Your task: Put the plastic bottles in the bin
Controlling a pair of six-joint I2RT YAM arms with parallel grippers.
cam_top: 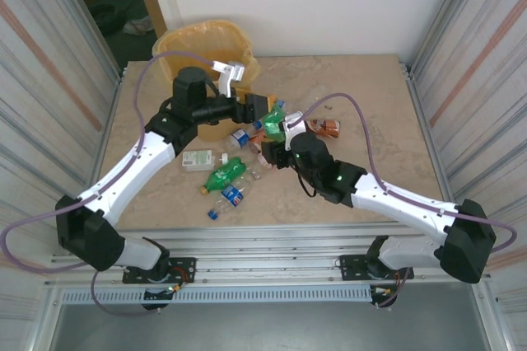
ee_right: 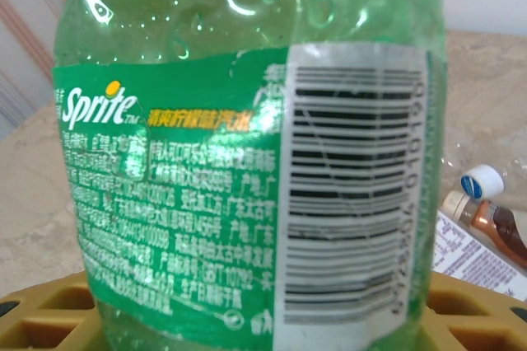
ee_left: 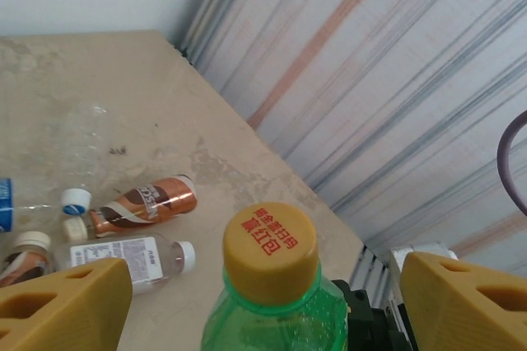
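A green Sprite bottle (ee_right: pixel 206 120) with a yellow cap (ee_left: pixel 270 244) hangs above the middle of the table, and my right gripper (ee_right: pixel 263 318) is shut on its labelled body. My left gripper (ee_left: pixel 263 278) stands open around the cap end, with a gap on each side between its yellow fingers (ee_left: pixel 62 301) and the bottle. In the top view the two grippers, left (cam_top: pixel 265 108) and right (cam_top: pixel 285 140), meet at this bottle (cam_top: pixel 276 115). The yellow-orange bin (cam_top: pixel 202 44) stands at the back left, just behind the left gripper.
More bottles lie on the table: a green one (cam_top: pixel 224 174), a blue-labelled clear one (cam_top: pixel 233 195), a white-labelled clear one (cam_top: pixel 202 160) and a brown one (cam_top: pixel 326 126). Striped walls close both sides. A brown bottle (ee_left: pixel 144 203) and a clear one (ee_left: pixel 132 256) lie below the left gripper.
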